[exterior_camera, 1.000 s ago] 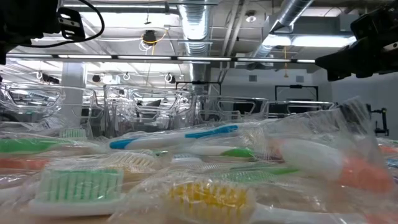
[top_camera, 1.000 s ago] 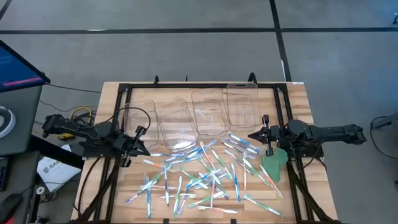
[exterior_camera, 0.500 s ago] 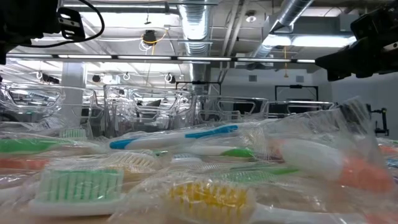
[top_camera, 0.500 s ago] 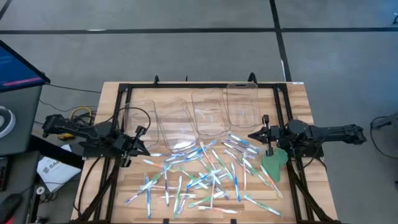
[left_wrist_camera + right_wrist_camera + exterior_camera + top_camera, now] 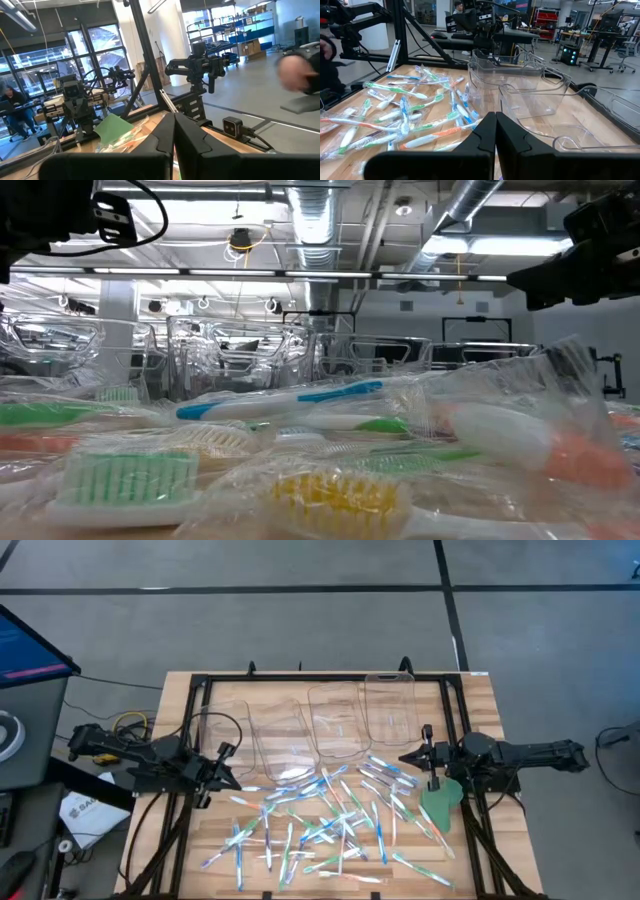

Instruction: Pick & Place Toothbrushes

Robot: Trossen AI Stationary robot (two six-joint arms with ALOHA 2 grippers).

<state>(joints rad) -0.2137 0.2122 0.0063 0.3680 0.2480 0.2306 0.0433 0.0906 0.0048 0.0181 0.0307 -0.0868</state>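
Even overhead light fills the scene, casting only faint shadows. At table height, the wrapped toothbrushes nearest the lens blur, their plastic glinting under bright ceiling strips. A blurred shape smears one edge of the left wrist view.

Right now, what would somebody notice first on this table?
A big messy pile of toothbrushes covers the table's front half. Behind it stands a row of clear bins. The left pincer and right pincer wait shut at either side, holding nothing.
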